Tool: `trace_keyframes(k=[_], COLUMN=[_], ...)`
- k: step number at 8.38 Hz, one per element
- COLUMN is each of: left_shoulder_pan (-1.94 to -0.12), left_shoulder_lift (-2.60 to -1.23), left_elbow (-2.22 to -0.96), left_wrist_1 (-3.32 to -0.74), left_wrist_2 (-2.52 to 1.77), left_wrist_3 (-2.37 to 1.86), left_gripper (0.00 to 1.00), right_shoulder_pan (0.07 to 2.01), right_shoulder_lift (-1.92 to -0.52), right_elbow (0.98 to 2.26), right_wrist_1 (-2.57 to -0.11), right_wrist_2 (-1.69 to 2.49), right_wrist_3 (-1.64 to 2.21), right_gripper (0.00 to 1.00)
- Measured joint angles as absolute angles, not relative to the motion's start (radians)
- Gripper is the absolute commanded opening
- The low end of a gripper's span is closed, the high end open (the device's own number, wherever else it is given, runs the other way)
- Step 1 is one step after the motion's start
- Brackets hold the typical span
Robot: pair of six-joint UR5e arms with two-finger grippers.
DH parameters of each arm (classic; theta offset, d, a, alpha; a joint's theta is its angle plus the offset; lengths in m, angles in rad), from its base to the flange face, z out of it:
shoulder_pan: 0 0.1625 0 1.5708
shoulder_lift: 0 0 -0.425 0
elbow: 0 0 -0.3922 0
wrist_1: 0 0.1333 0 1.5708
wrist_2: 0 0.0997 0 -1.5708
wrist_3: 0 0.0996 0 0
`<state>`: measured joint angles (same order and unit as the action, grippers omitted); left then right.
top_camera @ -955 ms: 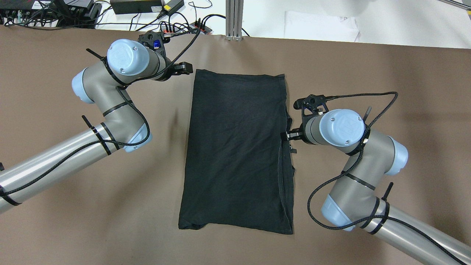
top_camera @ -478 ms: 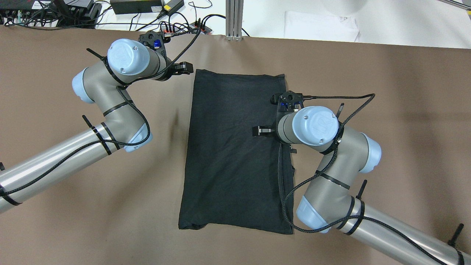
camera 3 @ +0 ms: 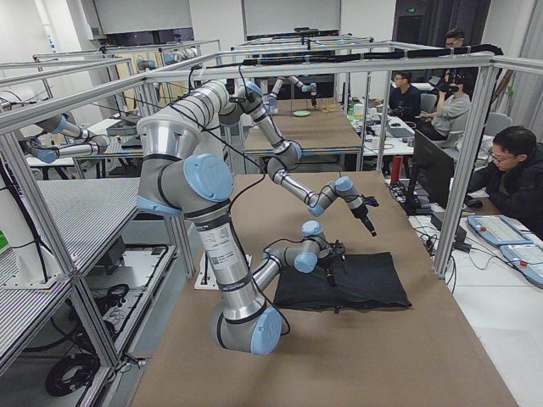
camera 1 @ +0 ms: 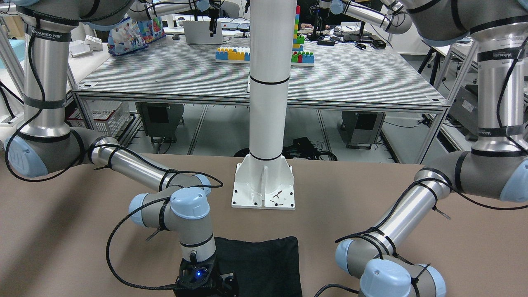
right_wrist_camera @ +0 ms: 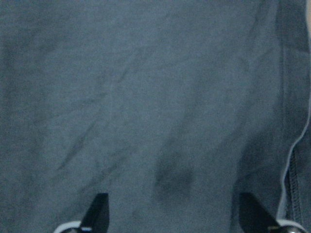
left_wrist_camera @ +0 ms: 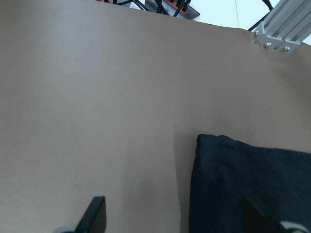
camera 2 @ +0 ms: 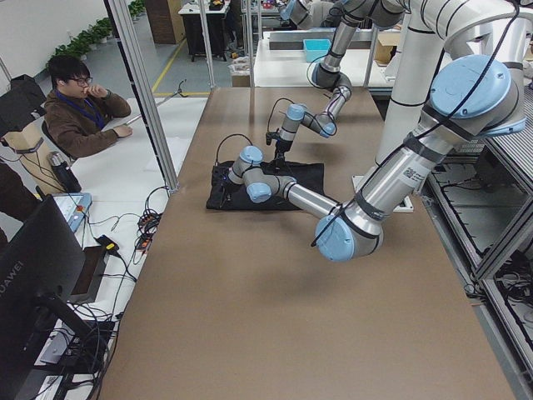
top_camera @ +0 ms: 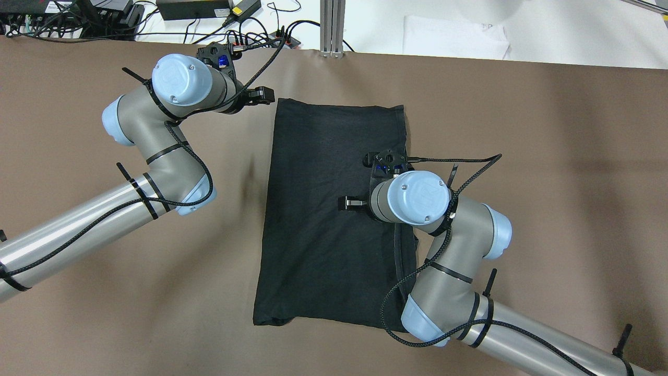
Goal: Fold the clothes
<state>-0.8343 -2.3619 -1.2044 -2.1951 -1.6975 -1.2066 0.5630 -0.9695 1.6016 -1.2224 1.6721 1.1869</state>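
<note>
Overhead exterior shows one black garment and two arms.

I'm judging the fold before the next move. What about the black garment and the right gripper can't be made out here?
- Overhead: the right arm covers part of the right edge of the black garment.
- Front-facing: the bottom edge cuts off most of the garment and the fingers of the right gripper.
- Right wrist: only the fingertips show; whether they touch the fabric cannot be told.
- Side views: the seams are too small.
</note>
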Motion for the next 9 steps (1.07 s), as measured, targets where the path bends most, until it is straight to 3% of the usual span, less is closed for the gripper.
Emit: trace_keyframes(k=[9], left_shoulder_pan=[-0.833], left_shoulder_lift=[-2.382], left_elbow=[-1.198], left_wrist_1=[-2.187], left_wrist_2=[-1.695], left_wrist_3=[-1.203], left_gripper=[1.0], right_shoulder_pan=[0.571], right_shoulder_lift=[-1.086], right_elbow=[1.581], right_wrist_1=[-1.141], right_wrist_2=[1.687], right_wrist_3=[1.188], right_gripper=[0.94])
